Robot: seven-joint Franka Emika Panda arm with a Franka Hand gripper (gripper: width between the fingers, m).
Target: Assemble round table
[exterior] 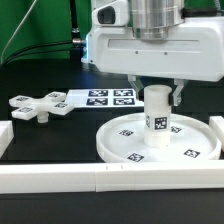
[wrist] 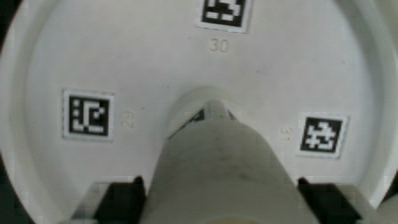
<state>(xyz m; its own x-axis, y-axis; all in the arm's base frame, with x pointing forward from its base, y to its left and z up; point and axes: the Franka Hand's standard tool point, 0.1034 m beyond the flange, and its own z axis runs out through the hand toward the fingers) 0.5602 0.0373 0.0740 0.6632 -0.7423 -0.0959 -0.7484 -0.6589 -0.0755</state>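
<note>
Short thick post (exterior: 156,118) upright at the centre of the large round disc (exterior: 108,146), claw (exterior: 158,95) straddling its top.
Disc (wrist: 107,60) flat near the desk's (exterior: 55,138) front edge, toward the exterior view's right: rigid moulded plastic, probably light but broad and smooth, best left lying; shallow rim like a tray's, holding only the post. Post (wrist: 222,165) stiff and smooth-sided, likely to slip, best taken across its upper sides. Claw (wrist: 221,200) with one finger on either side of the post; clamped on it. Cross-shaped piece (exterior: 40,107) flat, well apart toward the desk's edge at the exterior view's left, just beside the marker board (exterior: 105,97): light and thin-armed, best pinched across the hub.
</note>
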